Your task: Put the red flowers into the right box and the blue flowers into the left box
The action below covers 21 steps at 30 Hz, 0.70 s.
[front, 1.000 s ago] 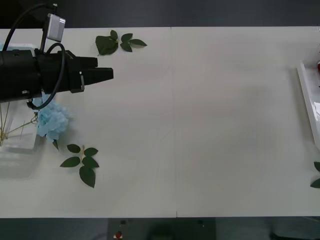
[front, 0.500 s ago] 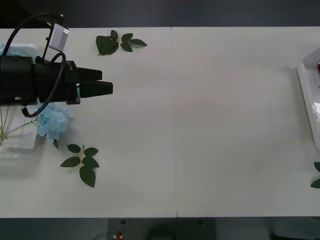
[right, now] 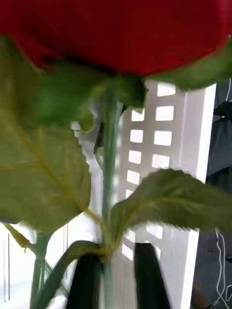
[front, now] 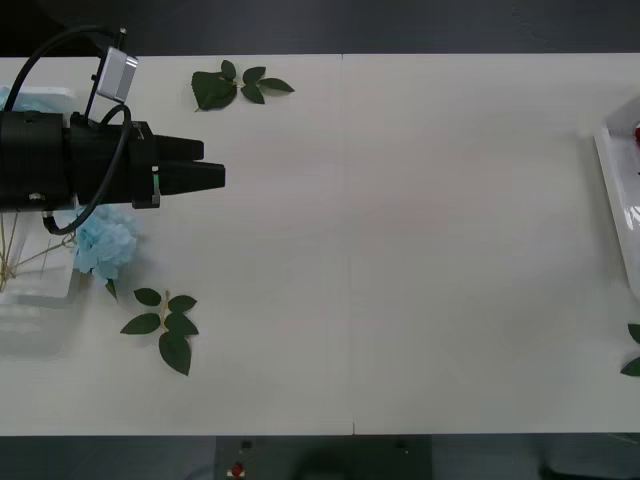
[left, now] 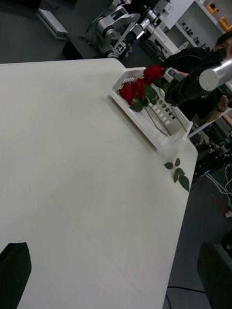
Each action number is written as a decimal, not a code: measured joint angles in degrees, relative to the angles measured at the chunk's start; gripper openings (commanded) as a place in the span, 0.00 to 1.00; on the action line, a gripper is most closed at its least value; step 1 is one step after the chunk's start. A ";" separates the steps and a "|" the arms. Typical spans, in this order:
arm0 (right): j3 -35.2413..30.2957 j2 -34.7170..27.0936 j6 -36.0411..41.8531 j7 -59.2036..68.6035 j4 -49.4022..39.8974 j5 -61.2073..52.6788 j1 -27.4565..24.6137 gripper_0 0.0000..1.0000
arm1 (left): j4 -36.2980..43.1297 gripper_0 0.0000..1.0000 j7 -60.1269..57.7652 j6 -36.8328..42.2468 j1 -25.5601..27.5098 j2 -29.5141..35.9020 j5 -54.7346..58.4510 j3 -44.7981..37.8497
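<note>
right gripper over right box, fingers nearly closed, opening around red flower stem; light, floppy, best held mid-stem. left gripper empty, fingers spread, beside blue flowers at left box.

Overhead front camera, two wrist close-ups

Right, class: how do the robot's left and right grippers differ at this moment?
The left gripper is open and empty; the right gripper is just opening around a rose's stem. The left gripper hangs over bare table near a blue flower; the right gripper is over the right box. Both have black fingers.
</note>
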State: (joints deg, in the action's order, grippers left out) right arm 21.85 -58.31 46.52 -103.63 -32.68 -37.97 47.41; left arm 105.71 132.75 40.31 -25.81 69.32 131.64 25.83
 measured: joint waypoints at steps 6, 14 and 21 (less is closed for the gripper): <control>0.00 0.00 -0.01 0.00 1.13 -0.33 0.00 0.94 | -0.02 1.00 0.00 0.00 0.00 0.00 0.00 0.00; -1.62 -0.23 1.94 -7.64 1.89 -10.35 0.00 0.98 | -0.03 1.00 0.00 0.00 0.00 0.00 0.00 0.00; -5.05 -4.30 15.14 -20.18 -4.20 -26.47 0.00 1.00 | -0.06 1.00 0.00 0.00 0.00 0.00 0.00 0.00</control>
State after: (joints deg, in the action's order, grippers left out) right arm 16.79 -62.61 61.66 -123.82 -36.88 -64.44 47.41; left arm 105.64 132.75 40.31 -25.81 69.32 131.64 25.83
